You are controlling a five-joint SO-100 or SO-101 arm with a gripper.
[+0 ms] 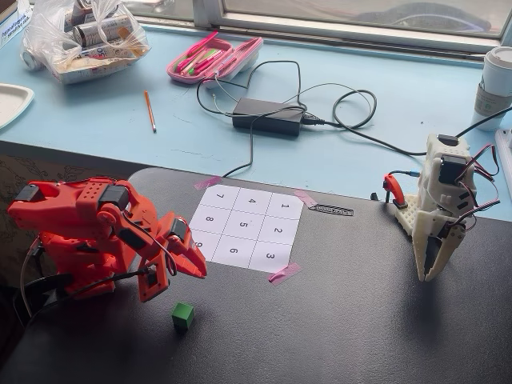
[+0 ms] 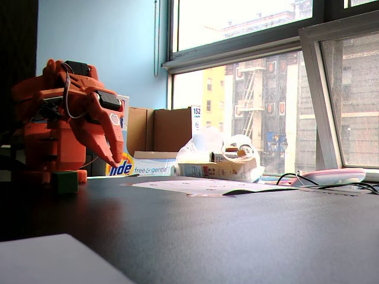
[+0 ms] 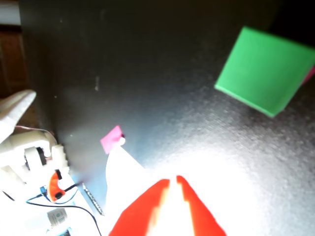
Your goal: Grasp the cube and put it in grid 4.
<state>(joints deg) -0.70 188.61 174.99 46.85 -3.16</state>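
Observation:
The green cube (image 1: 183,317) sits on the black table, in front of the numbered paper sheet. It also shows in a fixed view (image 2: 64,182) and at the upper right of the wrist view (image 3: 263,71). Grid 4 (image 1: 251,201) is the middle cell of the sheet's far row. My orange gripper (image 1: 196,270) hangs above the table between the cube and the sheet's near left corner, apart from the cube. Its jaws point down, nearly together and empty, in a fixed view (image 2: 115,161) and in the wrist view (image 3: 172,179).
A white second arm (image 1: 438,216) stands at the table's right edge. Pink tape (image 1: 284,274) holds the sheet's corners. Behind on the blue sill lie a power adapter (image 1: 267,117) with cables, a pink pencil case (image 1: 214,58) and a plastic bag (image 1: 84,36).

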